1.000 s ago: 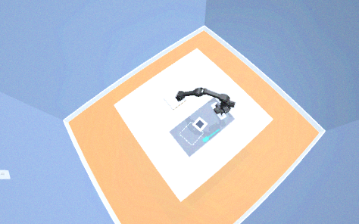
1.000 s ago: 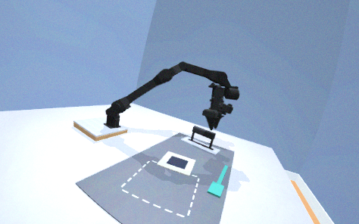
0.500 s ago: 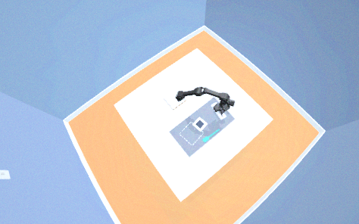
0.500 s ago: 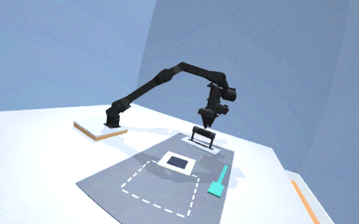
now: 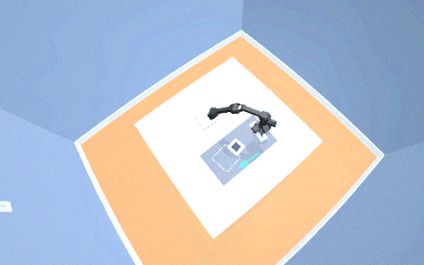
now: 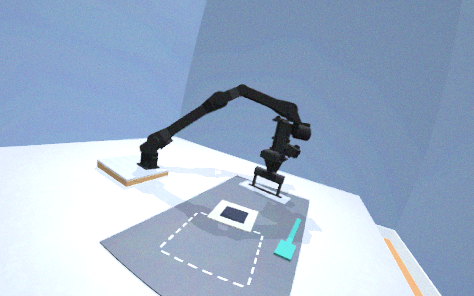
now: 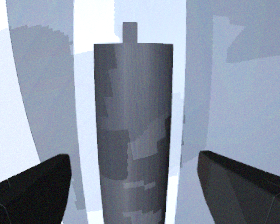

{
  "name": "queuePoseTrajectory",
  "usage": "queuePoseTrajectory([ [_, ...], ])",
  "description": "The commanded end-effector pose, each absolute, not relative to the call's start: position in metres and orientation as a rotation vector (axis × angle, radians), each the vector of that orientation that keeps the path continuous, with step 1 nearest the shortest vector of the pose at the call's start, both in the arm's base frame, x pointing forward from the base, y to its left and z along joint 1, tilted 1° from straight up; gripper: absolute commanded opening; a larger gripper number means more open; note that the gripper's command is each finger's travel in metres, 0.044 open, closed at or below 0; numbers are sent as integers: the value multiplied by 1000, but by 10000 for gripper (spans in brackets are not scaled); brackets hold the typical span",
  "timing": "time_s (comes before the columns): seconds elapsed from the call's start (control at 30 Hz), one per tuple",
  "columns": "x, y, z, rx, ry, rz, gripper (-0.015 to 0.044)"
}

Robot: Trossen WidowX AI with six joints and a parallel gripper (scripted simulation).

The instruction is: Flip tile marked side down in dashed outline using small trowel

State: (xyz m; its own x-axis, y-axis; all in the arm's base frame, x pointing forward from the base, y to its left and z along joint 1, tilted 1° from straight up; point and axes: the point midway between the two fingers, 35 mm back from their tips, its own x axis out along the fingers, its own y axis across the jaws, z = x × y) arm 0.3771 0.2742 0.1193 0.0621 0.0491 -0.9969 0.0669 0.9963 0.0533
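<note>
The small trowel (image 5: 262, 137) (image 6: 279, 178) (image 7: 136, 90) has a white flat plate and a black bar handle on two posts. It stands at the far end of the grey mat (image 5: 223, 179) (image 6: 134, 250). My gripper (image 6: 272, 169) (image 7: 135, 163) is open above the trowel, with the handle between its fingers and a gap on each side. The white tile (image 5: 236, 147) (image 6: 234, 214) lies flat with its dark square mark up. It overlaps the far edge of the dashed outline (image 5: 227, 171) (image 6: 244, 286). The fingertips are too small to judge in the top view.
A cyan spatula-like tool (image 5: 245, 164) (image 6: 285, 249) lies on the mat near its long edge, beside the outline and tile. The arm's base stands on a white board with an orange side (image 6: 146, 180). The arm arches over the table from there.
</note>
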Motion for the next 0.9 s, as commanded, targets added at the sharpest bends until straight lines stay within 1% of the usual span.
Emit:
queuePoseTrajectory([
  [0.0, 377, 275, 112, 98, 1514, -16, 270],
  [0.17, 377, 275, 107, 96, 1517, -18, 270],
  [0.33, 377, 275, 107, 96, 1517, -18, 139],
  [0.37, 377, 275, 107, 96, 1517, -18, 132],
  [0.87, 377, 275, 107, 96, 1517, -18, 130],
])
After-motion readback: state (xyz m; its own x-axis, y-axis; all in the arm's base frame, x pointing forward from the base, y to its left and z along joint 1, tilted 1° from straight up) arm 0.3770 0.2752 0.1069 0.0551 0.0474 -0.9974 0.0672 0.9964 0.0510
